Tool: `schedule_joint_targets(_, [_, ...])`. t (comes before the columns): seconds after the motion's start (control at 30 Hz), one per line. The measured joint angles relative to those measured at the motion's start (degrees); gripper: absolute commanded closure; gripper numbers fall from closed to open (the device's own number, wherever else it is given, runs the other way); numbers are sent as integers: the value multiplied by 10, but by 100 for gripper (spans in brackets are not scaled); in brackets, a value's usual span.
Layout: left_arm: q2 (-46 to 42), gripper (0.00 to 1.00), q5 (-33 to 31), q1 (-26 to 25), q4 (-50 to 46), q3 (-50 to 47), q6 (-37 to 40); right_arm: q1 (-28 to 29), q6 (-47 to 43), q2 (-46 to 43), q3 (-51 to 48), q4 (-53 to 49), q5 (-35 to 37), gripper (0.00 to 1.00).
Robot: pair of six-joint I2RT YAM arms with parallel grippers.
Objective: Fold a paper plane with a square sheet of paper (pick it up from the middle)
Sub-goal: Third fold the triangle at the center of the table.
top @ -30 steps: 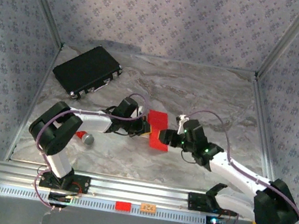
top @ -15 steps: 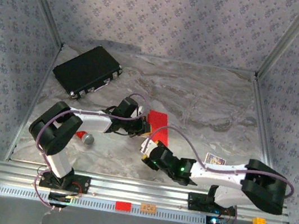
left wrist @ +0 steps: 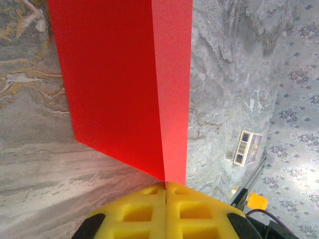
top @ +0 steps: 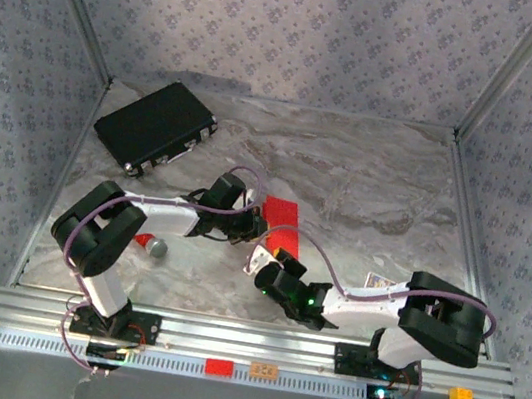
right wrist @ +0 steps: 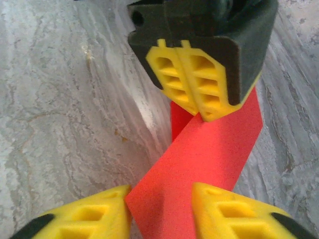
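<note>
left end effector (left wrist: 165,184): pinched shut; arm reaching right | right end effector (right wrist: 159,193): seemingly part-open; arm folded leftward

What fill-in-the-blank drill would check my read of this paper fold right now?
The left gripper is ____ on the red paper.
The right gripper has its yellow fingers ____, the paper's corner between them.
The black case lies in the far ____ corner of the table.
Missing words: shut; apart; left.
</note>
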Motion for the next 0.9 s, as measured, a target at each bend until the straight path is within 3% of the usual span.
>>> schedule_joint_targets(0.6, [0, 92, 0, 0, -3, 0, 0, 1, 2, -7, 2, -10, 6, 100])
schedule_joint_targets(0.67, [-1, 85, -1, 0, -3, 0, 1, 1, 3, -7, 6, -18, 6, 100])
schedule_joint_targets(0.9, [-42, 45, -35, 1, -46, 0, 16, -17, 38, -15, 22, -58, -40, 100])
